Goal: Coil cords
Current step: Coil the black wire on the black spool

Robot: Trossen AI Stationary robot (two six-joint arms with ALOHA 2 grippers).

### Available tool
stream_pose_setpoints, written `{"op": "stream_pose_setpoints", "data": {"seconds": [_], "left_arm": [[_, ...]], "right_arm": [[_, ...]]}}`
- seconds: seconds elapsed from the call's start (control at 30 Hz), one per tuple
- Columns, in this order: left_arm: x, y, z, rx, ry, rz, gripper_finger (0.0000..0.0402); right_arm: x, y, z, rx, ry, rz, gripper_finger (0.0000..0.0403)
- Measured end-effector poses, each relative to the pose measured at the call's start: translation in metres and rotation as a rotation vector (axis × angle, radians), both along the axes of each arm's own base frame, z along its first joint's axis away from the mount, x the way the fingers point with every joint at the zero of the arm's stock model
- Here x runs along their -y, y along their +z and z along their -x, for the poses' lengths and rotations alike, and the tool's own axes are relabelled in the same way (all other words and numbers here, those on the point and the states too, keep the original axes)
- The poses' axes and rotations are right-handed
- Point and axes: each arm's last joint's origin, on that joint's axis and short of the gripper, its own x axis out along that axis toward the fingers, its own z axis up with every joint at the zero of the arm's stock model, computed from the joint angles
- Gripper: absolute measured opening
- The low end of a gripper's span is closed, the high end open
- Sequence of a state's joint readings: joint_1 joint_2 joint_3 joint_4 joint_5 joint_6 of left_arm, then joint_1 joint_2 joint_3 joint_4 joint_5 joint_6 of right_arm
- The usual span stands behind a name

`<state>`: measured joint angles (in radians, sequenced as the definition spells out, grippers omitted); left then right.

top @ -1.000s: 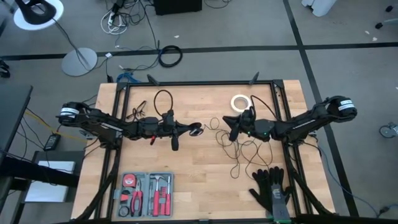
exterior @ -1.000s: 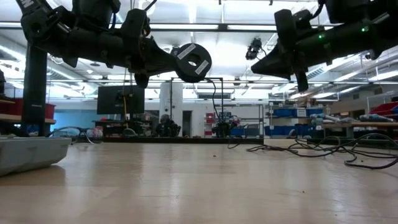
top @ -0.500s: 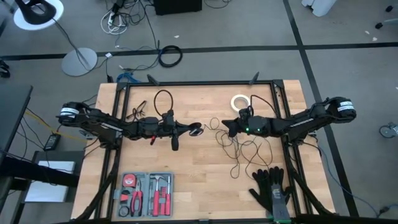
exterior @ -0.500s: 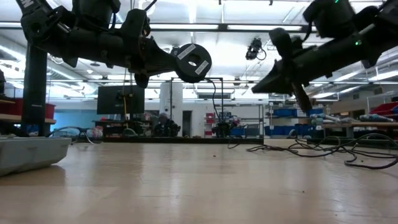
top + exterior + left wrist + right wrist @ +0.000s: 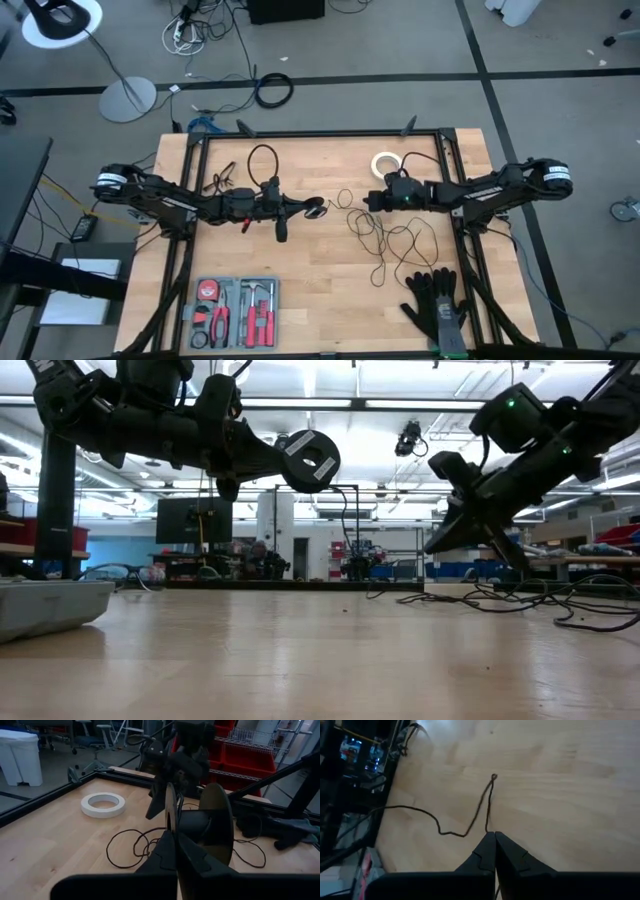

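Fingers on the right gripper (image 5: 494,840) just closed empty above the cord (image 5: 485,810) and tipped down toward the counter (image 5: 300,260); left gripper (image 5: 303,207) unchanged, clamped on the puck (image 5: 316,207)
Right arm has swung from hovering level over the loose loops (image 5: 385,235) to nose-down over the cord's inner end, and the right wrist view shows the strand passing beneath the closed tips, so I'd say the cord isn't grabbed yet; the puck is held up off the counter mid-table. Most of the cord lies slack on the counter under and in front of the right arm. Nearby: white tape ring (image 5: 385,163) just behind the right gripper, black gloves (image 5: 435,300) at the near right edge, tool tray (image 5: 235,300) near left, another small cable (image 5: 235,172) back left. Snag risk: loops crossing each other under the right wrist
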<state>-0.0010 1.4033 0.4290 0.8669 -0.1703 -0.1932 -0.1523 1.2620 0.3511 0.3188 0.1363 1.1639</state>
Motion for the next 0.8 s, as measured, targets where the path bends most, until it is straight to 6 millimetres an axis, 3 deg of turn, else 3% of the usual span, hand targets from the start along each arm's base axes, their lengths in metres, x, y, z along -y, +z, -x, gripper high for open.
{"op": "stream_pose_setpoints", "data": {"seconds": [0.8], "left_arm": [[0.0000,-0.0004,0.0001,-0.005,0.001,0.001,0.0000]], "right_arm": [[0.0070,-0.0097,0.0086,-0.094,-0.031,-0.137,0.0001]]}}
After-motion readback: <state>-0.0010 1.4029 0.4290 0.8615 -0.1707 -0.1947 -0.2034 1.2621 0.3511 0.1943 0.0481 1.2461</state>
